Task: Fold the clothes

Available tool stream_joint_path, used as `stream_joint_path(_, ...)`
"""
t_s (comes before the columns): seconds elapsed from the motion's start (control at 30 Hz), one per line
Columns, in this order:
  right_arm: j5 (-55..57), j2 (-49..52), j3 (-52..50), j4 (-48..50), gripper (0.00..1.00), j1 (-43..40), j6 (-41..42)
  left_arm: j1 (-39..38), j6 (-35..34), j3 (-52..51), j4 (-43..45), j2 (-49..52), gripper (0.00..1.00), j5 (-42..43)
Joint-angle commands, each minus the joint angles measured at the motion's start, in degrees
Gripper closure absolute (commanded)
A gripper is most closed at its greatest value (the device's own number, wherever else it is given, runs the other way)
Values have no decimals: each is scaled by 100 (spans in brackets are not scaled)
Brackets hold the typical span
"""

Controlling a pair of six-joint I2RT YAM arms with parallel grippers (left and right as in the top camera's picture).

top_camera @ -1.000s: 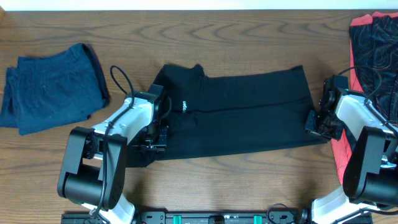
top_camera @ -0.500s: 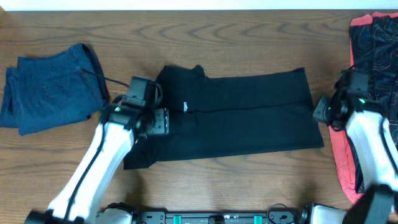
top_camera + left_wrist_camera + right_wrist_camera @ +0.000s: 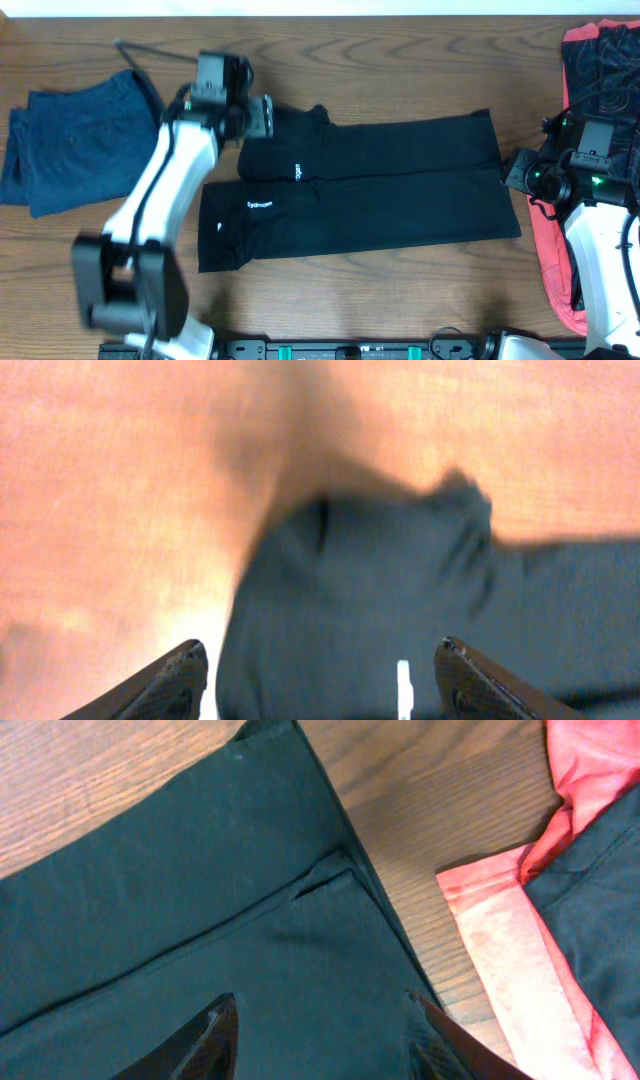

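Black trousers [image 3: 380, 190] are laid flat on the table [image 3: 400, 300], left gripper [image 3: 320, 650] and right gripper [image 3: 322, 1005] both spread wide (nothing grasped).

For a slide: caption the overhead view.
Open left gripper and right gripper flank black folded trousers; blue shorts, red garment aside.

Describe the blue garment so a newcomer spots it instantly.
Start at the wooden table and go to its left end. The blue garment lies there, loosely folded, left of the long black pants spread mid-table. It is the only blue piece; the red-and-black garment sits at the opposite end.
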Motion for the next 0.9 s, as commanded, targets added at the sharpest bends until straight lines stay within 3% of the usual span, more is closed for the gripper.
stream_joint_path(0.0,-57,-11,11,-28,49,-52,-94,133,175,699,-15,793,26,437)
stream_joint_path(0.3,-52,-11,9,-131,49,-52,-96,157,151,1211,105,2035,31,577)
stream_joint_path(0.6,-52,-11,9,-208,49,-52,-94,157,151,1211,734,2140,34,575)
stream_joint_path(0.87,-33,-11,7,-216,49,-55,-94,92,122,1169,691,2162,34,577)
